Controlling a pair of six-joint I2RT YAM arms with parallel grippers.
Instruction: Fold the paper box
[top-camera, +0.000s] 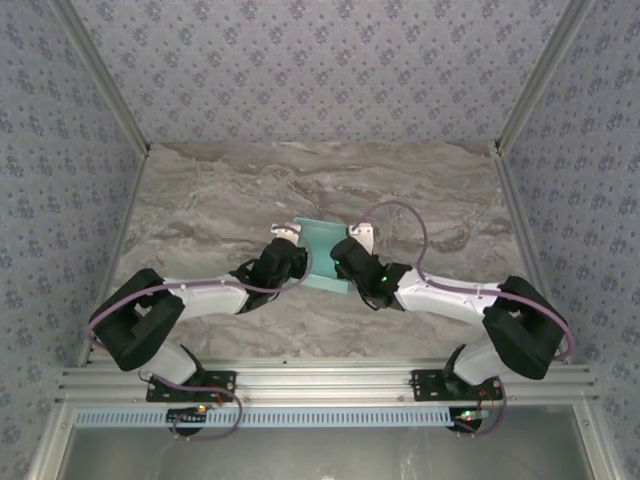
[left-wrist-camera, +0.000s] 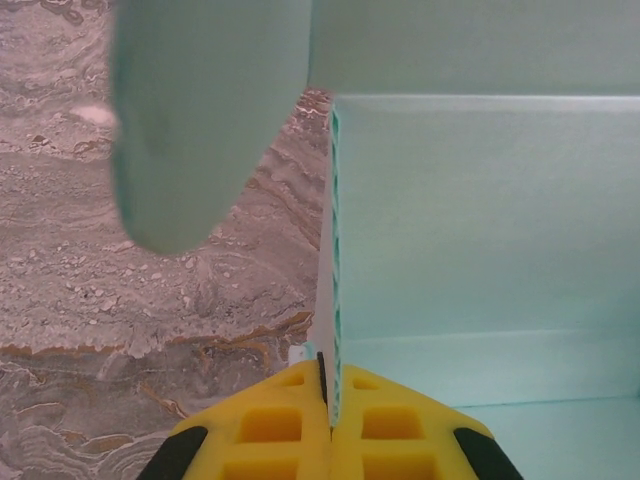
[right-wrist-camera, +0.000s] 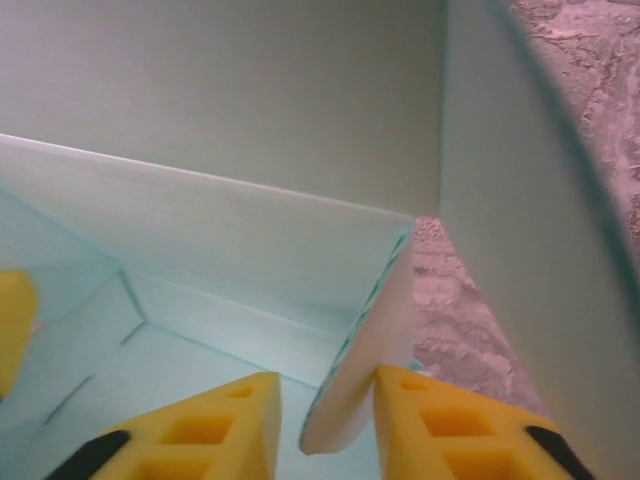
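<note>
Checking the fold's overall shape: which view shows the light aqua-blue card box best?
Top external: the light aqua-blue thin-card paper box shows its overall outline there, though partly hidden. The left wrist view shows one wall edge-on plus a flap; the right wrist view shows an inside corner and a flap.

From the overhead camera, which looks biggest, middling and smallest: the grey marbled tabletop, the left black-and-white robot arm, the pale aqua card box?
1. grey marbled tabletop
2. left black-and-white robot arm
3. pale aqua card box, though both arms cover part of it, so its full size is hidden.
</note>
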